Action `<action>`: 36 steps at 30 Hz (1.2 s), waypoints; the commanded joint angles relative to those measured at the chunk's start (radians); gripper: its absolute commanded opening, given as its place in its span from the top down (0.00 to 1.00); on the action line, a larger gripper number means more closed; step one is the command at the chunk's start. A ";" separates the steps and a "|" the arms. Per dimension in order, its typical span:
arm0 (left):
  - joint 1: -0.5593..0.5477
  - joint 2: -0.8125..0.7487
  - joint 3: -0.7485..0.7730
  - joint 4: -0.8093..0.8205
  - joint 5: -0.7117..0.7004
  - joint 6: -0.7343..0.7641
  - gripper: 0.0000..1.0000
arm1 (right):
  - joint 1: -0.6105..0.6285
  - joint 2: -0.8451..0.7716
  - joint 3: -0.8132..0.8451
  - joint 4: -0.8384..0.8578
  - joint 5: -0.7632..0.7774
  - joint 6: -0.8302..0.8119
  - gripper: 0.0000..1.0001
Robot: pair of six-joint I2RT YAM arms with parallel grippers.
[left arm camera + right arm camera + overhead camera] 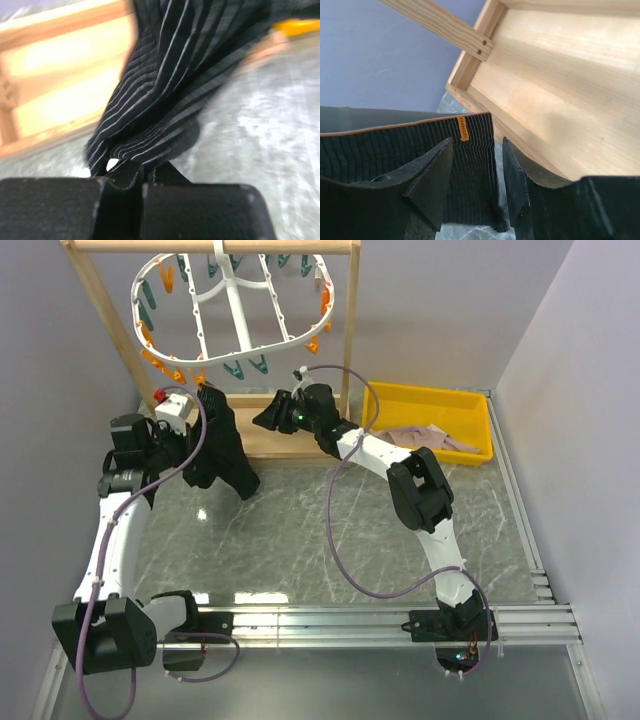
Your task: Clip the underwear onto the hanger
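The black ribbed underwear point(222, 448) hangs above the table in front of the wooden frame, held up by its top. My left gripper point(203, 400) is shut on a bunch of that cloth, and the left wrist view shows the underwear point(165, 75) pinched at my left gripper point(142, 172). My right gripper point(262, 420) stands open just right of the cloth. In the right wrist view the waistband corner of the underwear point(395, 145), with its orange tag point(463, 128), shows in the gap of my right gripper point(477, 150). The white hanger point(235, 300) with orange and teal pegs hangs above.
The wooden frame point(100, 310) stands at the back, its base board point(560, 90) right behind the right gripper. A yellow tray point(470, 400) at the back right holds a pinkish-beige cloth point(432, 437). Grey walls close in on both sides.
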 commanded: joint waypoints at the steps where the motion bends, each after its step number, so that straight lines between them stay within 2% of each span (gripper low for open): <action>1: 0.013 -0.068 0.095 -0.018 0.247 0.032 1.00 | 0.017 0.015 -0.007 0.053 0.006 0.052 0.49; 7: 0.012 -0.076 0.185 0.038 0.439 -0.125 0.99 | 0.043 0.010 -0.122 0.081 -0.094 0.132 0.59; 9: 0.012 -0.073 0.211 0.071 0.461 -0.197 0.99 | 0.069 0.011 -0.154 0.104 -0.153 0.164 0.60; 14: 0.012 -0.066 0.260 0.091 0.530 -0.258 1.00 | 0.121 0.039 -0.185 0.240 -0.247 0.304 0.60; 20: 0.015 -0.071 0.268 0.056 0.530 -0.253 0.99 | 0.104 -0.001 -0.254 0.478 -0.295 0.442 0.50; 28: 0.044 -0.068 0.207 0.051 0.471 -0.242 0.99 | 0.015 -0.128 -0.320 0.712 -0.370 0.597 0.49; 36: 0.059 -0.008 0.205 0.083 0.465 -0.282 0.99 | 0.036 -0.163 -0.345 0.878 -0.480 0.730 0.48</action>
